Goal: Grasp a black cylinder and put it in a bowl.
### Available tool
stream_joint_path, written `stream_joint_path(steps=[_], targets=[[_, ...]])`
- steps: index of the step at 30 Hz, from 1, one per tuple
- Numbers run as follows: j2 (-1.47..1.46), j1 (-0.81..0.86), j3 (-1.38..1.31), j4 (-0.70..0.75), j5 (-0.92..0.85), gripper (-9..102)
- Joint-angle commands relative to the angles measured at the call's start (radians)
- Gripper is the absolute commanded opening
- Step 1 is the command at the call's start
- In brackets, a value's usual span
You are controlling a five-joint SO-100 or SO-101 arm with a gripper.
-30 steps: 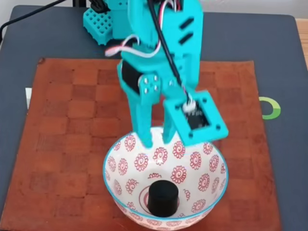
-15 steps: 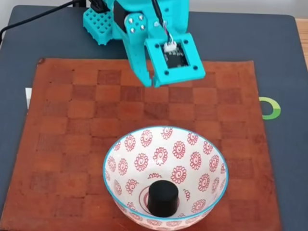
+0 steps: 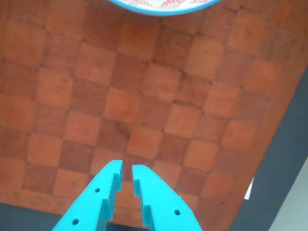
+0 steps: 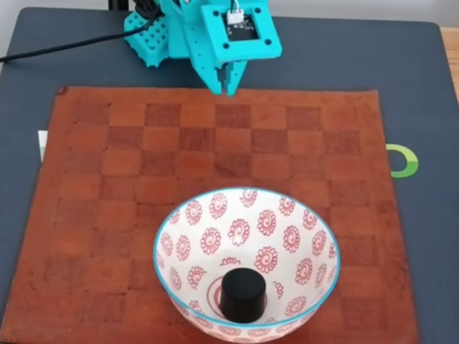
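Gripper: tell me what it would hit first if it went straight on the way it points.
Most likely the checkered mat: the gripper points down at bare squares, well short of the bowl. Depth is unclear.

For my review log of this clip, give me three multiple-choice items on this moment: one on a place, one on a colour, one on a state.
1. Where is the black cylinder?
A. on the checkered mat
B. inside the bowl
C. between the fingers

2. What colour is the rim of the bowl?
A. light blue
B. red
C. black

3. How is the gripper?
A. clamped on the cylinder
B. nearly closed, empty
C. wide open over the bowl

Answers:
1 B, it stands on the bowl's red-ringed centre.
2 A, a blue line edges it.
3 B, the wrist view shows a slim gap, nothing between.
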Motion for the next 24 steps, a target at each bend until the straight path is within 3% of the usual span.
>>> stream_joint_path(steps=[1,24], targets=[[0.118,0.005,0.086,-0.025,0.029,0],[0.811,0.008,0.623,-0.075,0.124,0]])
